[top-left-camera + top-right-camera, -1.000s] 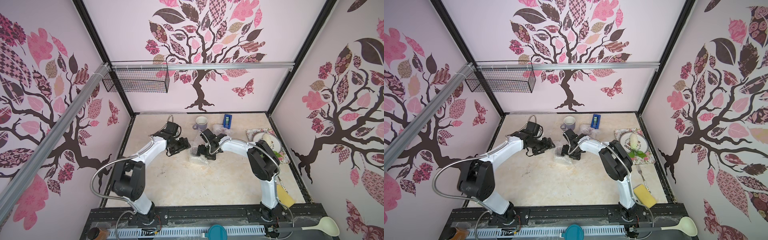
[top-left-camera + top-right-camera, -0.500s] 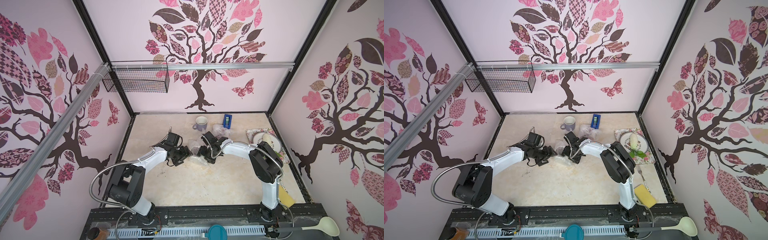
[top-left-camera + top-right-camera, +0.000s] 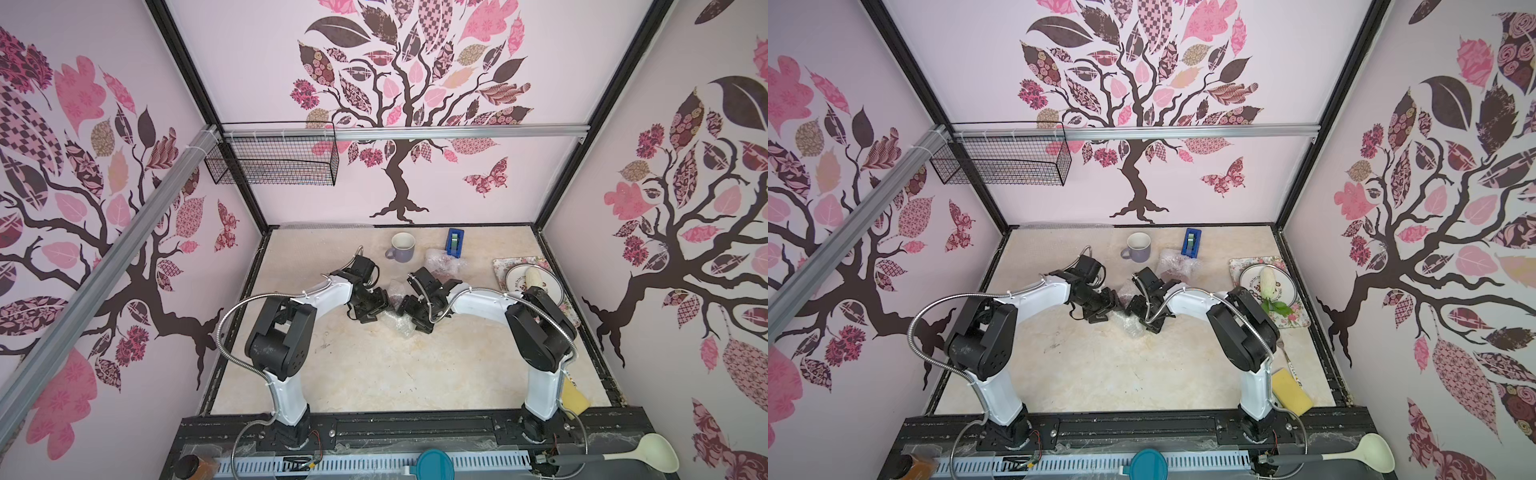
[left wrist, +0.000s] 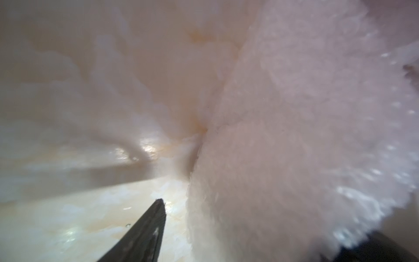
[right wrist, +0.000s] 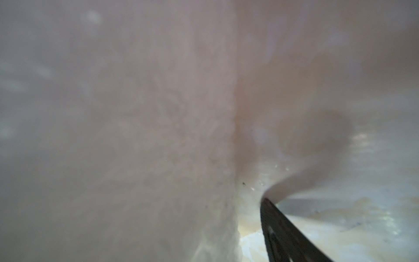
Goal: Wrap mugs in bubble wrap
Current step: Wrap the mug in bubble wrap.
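In both top views a bubble-wrapped bundle (image 3: 395,291) lies on the worktop (image 3: 374,374) between the left tool (image 3: 376,309) and right tool (image 3: 406,311) — long axis front to back. The lavender mug (image 3: 402,246) stands upright behind, handle leftward. Left wrist: crinkly bubble wrap (image 4: 294,136) beside a dark finger (image 4: 145,238). Right wrist: the same, blurred — I cannot tell either grip.

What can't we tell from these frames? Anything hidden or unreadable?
- Both wrist views: bubble wrap sits against the lens and is blurred, so nothing behind it shows.
- Top views: the left gripper and right gripper have their fingertips buried in the bundle; grip unclear.
- Bundle contents: too small in the top views and covered by wrap.
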You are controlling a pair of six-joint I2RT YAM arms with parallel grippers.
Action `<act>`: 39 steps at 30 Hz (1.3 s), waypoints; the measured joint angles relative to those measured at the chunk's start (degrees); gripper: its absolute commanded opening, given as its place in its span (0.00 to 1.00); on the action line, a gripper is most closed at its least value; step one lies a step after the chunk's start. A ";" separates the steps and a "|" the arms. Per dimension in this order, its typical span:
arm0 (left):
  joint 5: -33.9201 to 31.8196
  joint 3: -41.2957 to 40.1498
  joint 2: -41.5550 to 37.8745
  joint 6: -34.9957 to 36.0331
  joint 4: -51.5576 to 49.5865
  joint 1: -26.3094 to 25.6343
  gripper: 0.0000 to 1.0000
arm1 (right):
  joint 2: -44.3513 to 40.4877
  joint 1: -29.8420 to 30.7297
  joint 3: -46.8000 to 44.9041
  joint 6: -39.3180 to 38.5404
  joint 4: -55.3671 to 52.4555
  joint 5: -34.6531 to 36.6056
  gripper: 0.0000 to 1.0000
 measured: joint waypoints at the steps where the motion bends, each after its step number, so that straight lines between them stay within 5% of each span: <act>1: 0.24 1.27 1.33 1.36 -1.22 -0.44 0.63 | -0.55 -0.02 -0.50 0.31 0.07 -0.37 0.83; 10: -1.86 10.73 7.10 15.23 -11.96 -1.75 0.52 | -15.32 -3.48 -5.64 -3.72 -4.02 -5.14 0.94; 16: -4.46 12.07 7.08 25.07 -17.03 -1.97 0.49 | -27.89 -17.31 -8.66 -15.93 -6.73 -8.09 0.94; 26: -7.67 13.07 6.75 37.31 -21.94 -6.62 0.44 | -16.11 -20.44 -7.10 -36.83 -4.15 -13.73 0.86; 33: -9.16 12.94 6.21 39.60 -23.54 -9.94 0.43 | -10.58 -20.44 -6.10 -42.12 1.14 -15.76 0.74; 39: -10.14 12.94 5.05 39.58 -23.56 -9.88 0.43 | -9.88 -20.72 -5.90 -42.53 -1.20 -10.36 0.71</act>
